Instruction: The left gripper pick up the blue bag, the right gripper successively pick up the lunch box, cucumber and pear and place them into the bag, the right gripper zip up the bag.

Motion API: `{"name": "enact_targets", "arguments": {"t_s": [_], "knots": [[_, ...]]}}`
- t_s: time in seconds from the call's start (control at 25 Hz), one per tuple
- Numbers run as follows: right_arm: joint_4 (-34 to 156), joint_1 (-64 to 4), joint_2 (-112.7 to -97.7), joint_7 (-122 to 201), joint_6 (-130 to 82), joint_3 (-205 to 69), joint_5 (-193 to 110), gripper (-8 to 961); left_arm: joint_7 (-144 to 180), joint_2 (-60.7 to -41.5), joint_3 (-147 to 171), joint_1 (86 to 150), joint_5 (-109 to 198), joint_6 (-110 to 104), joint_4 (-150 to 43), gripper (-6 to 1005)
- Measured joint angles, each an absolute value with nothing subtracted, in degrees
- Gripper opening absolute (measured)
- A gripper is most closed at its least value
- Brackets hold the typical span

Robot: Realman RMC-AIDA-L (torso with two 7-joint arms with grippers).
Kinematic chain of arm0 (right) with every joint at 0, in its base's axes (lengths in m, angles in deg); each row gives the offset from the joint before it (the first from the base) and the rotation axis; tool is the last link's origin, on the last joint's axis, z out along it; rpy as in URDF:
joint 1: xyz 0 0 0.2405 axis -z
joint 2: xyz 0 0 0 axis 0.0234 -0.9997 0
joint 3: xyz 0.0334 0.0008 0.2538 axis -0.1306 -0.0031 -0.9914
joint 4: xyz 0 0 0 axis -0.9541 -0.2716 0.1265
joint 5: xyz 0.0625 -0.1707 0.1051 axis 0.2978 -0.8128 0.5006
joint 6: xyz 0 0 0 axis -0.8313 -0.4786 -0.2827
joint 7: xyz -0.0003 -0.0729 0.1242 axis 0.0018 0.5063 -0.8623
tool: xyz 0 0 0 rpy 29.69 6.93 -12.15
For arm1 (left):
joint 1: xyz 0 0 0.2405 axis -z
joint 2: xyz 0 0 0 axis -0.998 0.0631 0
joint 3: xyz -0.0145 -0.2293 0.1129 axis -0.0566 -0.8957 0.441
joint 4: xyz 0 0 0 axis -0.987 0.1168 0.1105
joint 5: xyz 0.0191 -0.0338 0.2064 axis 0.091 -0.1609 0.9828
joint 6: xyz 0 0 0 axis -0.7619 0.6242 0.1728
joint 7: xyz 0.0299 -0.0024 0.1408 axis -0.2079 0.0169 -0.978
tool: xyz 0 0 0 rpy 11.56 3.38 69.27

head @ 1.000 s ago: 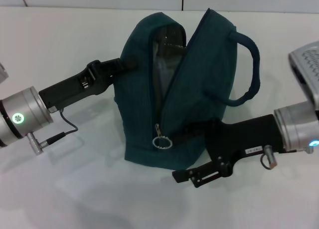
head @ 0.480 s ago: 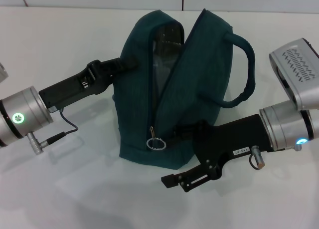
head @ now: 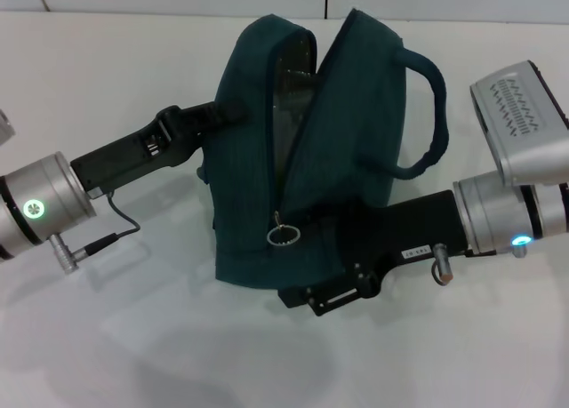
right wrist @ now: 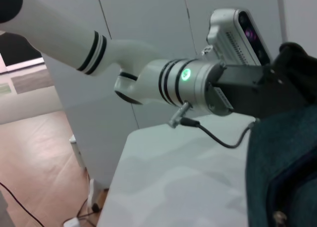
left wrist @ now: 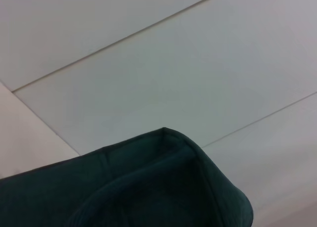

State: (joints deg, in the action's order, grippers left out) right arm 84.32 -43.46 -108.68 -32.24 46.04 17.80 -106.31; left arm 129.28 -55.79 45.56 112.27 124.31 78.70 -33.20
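jaws on the left gripper (head: 224, 115) are clamped on the blue bag (head: 356, 150), propping it upright on the table (head: 107, 61) so the zipper pull (head: 282, 235) faces the right gripper (head: 307, 294); can't tell its jaws.

I see a dark teal fabric bag (head: 338, 141) with a silver ring zipper pull (head: 282, 236) on the plain white table (head: 133, 337). Both arms look black toward the bag and silver behind, the left with a glowing green light, the right with a blue one.
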Motion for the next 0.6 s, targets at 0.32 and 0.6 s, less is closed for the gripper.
{"name": "enact_targets", "arguments": {"t_s": [0.32,0.6], "knots": [[85.3,-44.3,-108.68,-31.9,44.0,24.5,-101.4,840,129.3,-55.79,45.6,112.6,124.4,78.3,-33.2,59],[85.3,-44.3,-108.69,-31.9,40.5,26.7,-100.0,838,129.2,-55.79,45.6,112.7,124.4,78.2,-33.2,59]]}}
